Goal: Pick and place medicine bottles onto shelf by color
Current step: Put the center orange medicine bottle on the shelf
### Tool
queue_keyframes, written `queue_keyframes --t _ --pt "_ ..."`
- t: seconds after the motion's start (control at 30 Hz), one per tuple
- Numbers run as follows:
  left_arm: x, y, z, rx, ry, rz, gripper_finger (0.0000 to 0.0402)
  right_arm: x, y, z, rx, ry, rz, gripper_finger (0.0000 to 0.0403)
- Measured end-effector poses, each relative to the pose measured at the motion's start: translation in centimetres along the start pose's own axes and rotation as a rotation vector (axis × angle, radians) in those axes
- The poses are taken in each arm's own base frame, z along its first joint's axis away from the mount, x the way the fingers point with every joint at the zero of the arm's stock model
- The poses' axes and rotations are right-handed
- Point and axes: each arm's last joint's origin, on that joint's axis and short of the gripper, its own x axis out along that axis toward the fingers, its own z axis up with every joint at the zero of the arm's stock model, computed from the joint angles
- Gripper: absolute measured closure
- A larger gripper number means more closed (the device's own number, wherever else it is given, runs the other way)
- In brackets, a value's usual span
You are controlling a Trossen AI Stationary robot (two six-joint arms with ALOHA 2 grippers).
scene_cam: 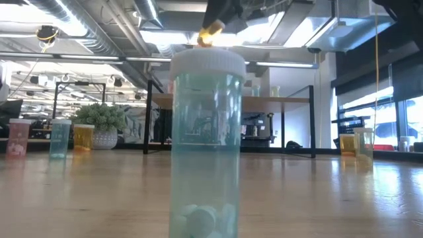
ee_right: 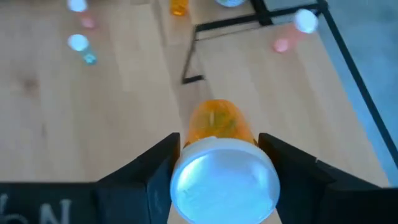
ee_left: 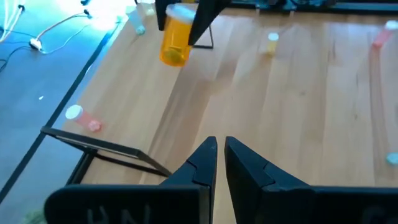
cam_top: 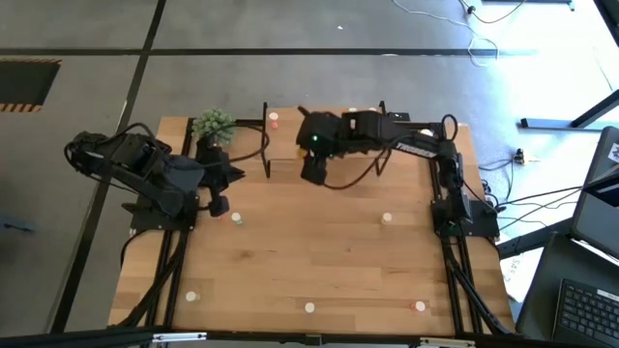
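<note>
My right gripper point(ee_right: 217, 165) is shut on an orange medicine bottle point(ee_right: 217, 121) with a white cap, held in the air in front of the shelf point(cam_top: 267, 135). The left wrist view shows this bottle point(ee_left: 174, 40) above the tabletop. My left gripper point(ee_left: 219, 155) is shut and holds nothing; it hovers at the table's left side, near the potted plant point(cam_top: 213, 126). A pink-red bottle point(cam_top: 275, 120) stands on the shelf board. Other small bottles stand on the table, one point(cam_top: 387, 218) at the right and one point(cam_top: 235, 217) near the left arm. My right gripper pinches the orange bottle between its two fingers at the cap end point(ee_right: 224, 180), one finger point(ee_right: 155, 168) on each side. The fingers slant down from above. The bottle is lifted clear of the table and tilted, its bottom point(ee_left: 171, 59) pointing down and away from the fingers.
A teal bottle point(scene_cam: 205, 145) with white pills stands close to the low camera at the table's near edge. More bottles point(cam_top: 309, 307) point(cam_top: 420, 306) point(cam_top: 191, 296) line the near side. The shelf's black frame point(ee_right: 261, 18) and leg point(ee_right: 186, 78) lie ahead of the right gripper.
</note>
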Motion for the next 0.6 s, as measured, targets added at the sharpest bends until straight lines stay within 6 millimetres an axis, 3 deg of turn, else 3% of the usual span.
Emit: queue_keyframes --t 0.1,0.33,0.6 --pt "0.1 0.2 0.1 -0.009 0.0 0.013 0.0374 0.4 -1.5 0.1 0.012 0.001 -0.023 0.0172" --pt "0.4 0.7 0.2 -0.028 0.004 0.041 0.0374 1.0 -4.9 0.3 0.031 -0.012 -0.062 0.0195" --pt "0.7 1.2 0.3 -0.046 0.007 0.07 0.0374 2.2 -6.6 0.4 0.057 -0.005 -0.072 0.0179"
